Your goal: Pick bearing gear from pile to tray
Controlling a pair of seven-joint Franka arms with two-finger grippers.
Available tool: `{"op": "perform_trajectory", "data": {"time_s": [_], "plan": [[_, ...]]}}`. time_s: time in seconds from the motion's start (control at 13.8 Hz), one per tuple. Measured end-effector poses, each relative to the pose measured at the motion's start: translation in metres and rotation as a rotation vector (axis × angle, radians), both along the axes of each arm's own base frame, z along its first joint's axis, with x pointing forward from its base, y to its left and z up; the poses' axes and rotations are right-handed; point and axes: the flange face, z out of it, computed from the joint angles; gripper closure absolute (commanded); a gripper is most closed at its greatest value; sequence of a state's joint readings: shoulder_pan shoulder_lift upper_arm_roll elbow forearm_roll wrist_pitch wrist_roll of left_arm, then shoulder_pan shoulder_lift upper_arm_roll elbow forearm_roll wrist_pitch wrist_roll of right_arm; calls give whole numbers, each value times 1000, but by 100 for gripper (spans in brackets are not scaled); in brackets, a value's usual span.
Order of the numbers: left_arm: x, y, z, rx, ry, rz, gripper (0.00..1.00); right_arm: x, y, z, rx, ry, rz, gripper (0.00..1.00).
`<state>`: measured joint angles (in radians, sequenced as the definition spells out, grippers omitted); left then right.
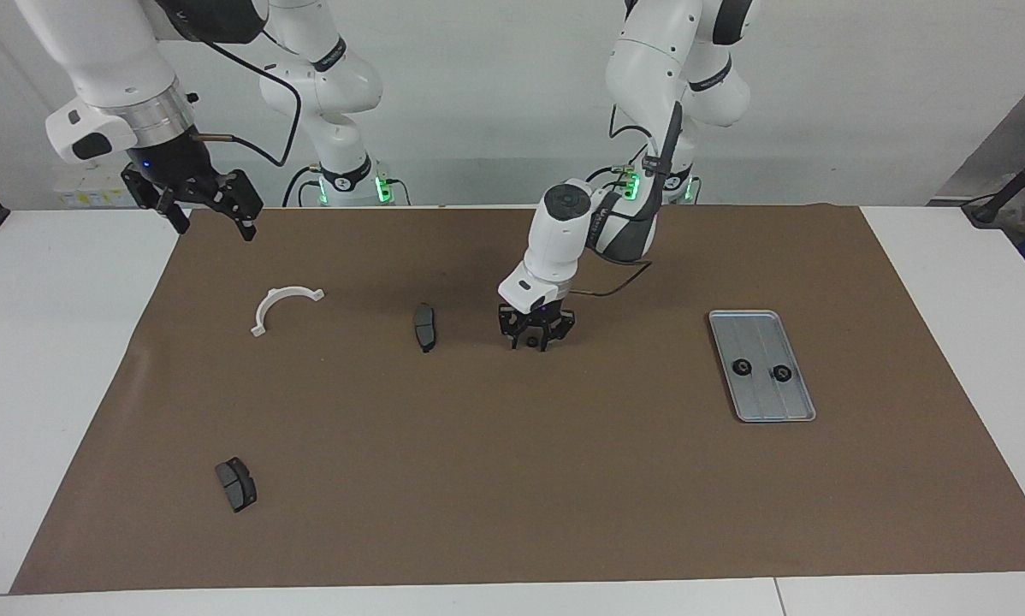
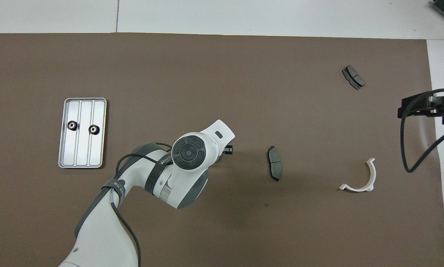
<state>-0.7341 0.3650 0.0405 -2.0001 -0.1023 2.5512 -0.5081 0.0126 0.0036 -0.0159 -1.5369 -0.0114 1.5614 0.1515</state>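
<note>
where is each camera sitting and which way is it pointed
Facing view: high across the table, looking at the robots; both arms show, cut off at the top, left gripper low over a black ring, right gripper raised at the mat's edge.
Overhead view: above the robots' end, looking steeply down; left arm from below, right gripper at the edge.
Both share the tray and white bracket.

White table [image 1: 50, 359] under brown mat [image 1: 512, 479] (tray [image 1: 756, 325], parts on it)
</note>
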Motion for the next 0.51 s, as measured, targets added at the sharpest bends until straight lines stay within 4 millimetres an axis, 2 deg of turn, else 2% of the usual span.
{"op": "perform_trajectory", "data": {"time_s": [0.22, 0.51], "plan": [[-2, 2, 0, 2, 2, -1, 57, -3, 14, -4, -1, 44, 25, 0], [-8, 4, 0, 11, 9, -11, 69, -5, 15, -7, -1, 60, 27, 0]]}}
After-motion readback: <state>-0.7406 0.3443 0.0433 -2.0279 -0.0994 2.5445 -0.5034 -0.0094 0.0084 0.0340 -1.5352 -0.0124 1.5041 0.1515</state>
